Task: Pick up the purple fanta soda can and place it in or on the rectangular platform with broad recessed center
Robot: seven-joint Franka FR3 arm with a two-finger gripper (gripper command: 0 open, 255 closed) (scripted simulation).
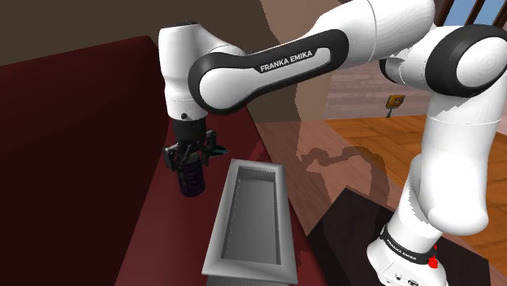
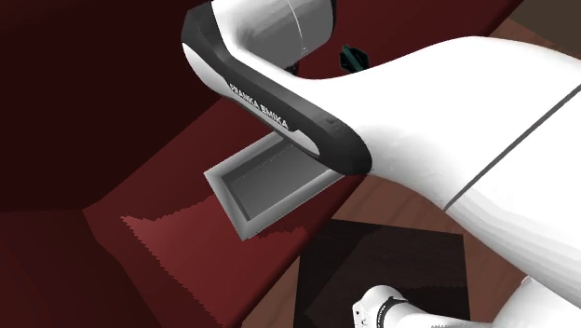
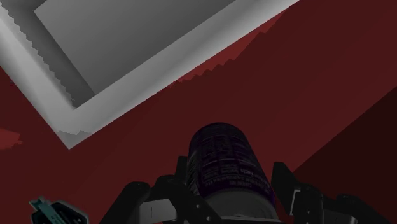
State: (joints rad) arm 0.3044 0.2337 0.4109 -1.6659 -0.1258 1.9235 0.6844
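From the shoulder view, I had the fingers (image 1: 184, 165) clamped on the dark purple can (image 1: 192, 184), which hung upright under the hand over the dark red surface (image 1: 97, 191). I could not tell whether its base was clear of that surface. The grey tray (image 1: 214, 236) lay at about four o'clock from the can, near but apart. I judged the carry to be the step in hand. I should keep the can upright, raise it above the near rim, and travel toward four o'clock until it stood over the middle of the recess, not the rim.

In the second exterior view the arm (image 2: 419, 112) covered part of the tray (image 2: 224, 199), whose free corner showed at seven o'clock of the forearm, so I could not check clearance there.

In the wrist view the can (image 3: 229, 162) sat gripped between the fingers (image 3: 284, 184), with the tray's rim (image 3: 127, 89) beyond it. I would lower slowly and release only once the base rested flat.
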